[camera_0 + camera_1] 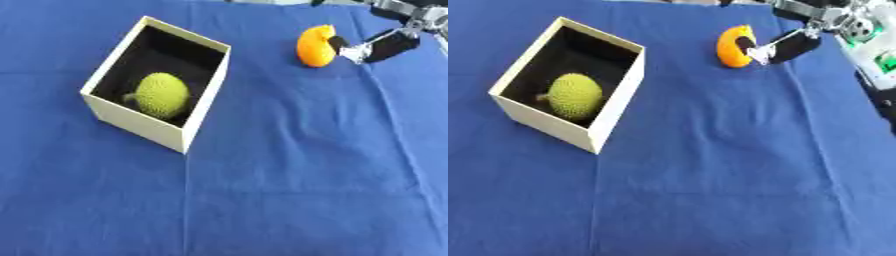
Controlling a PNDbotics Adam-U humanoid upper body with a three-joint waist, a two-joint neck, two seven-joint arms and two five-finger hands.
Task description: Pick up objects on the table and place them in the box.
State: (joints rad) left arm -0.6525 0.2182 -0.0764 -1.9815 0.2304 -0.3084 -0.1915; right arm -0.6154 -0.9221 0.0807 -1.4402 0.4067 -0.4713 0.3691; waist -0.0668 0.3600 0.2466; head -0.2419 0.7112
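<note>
An orange fruit [314, 46] sits near the far right of the blue cloth. My right hand [385, 46] comes in from the upper right corner, and its black tip is higher than the fruit, not touching it. How far the hand is open does not show. A cream box [149, 127] with a dark inside stands open-topped at the left. A green bumpy round fruit [163, 95] lies inside it. My left hand is out of sight.
The blue cloth [289, 190] covers the whole table, with a few creases running down it. At the right a white and green part of my right arm hangs over the cloth.
</note>
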